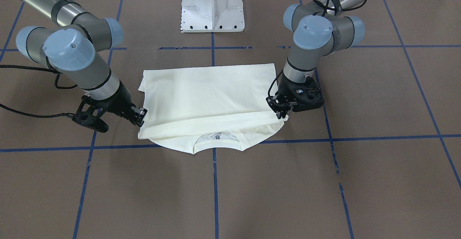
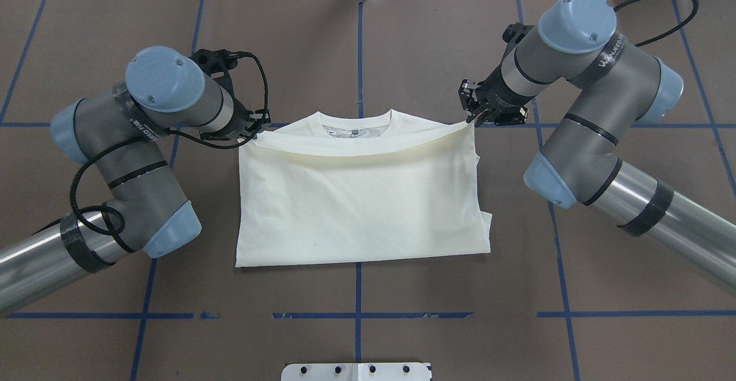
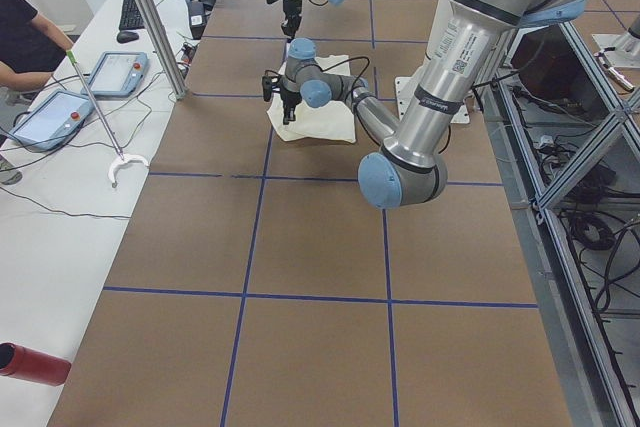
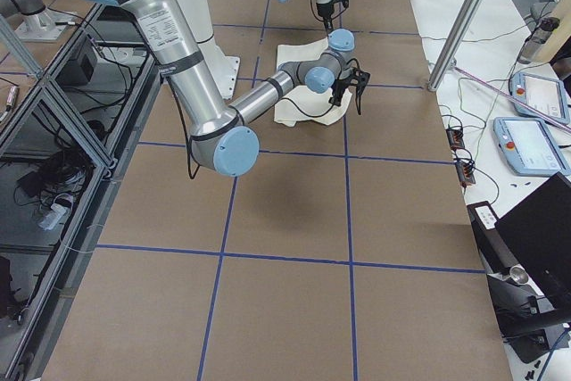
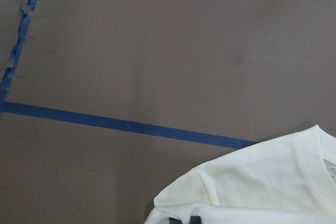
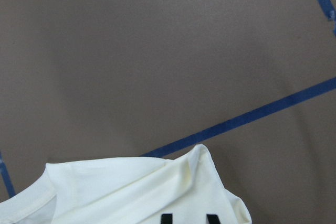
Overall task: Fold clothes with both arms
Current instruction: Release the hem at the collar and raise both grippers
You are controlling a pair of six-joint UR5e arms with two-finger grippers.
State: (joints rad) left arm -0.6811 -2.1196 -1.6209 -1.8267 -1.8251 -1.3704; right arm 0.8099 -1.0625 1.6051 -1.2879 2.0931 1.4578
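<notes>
— Where does the shirt (image 2: 356, 197) lie?
— Folded into a smooth cream rectangle on the matte brown table (image 2: 356, 42) (plain side up). The left gripper (image 1: 282, 113) and right gripper (image 1: 141, 118) are each opening at a folded corner.

Black marks (image 6: 167, 217) on shirt (image 6: 142, 192) — cut off at wrist views' bottom edge, unidentifiable, person (image 3: 20, 37) cropped
</notes>
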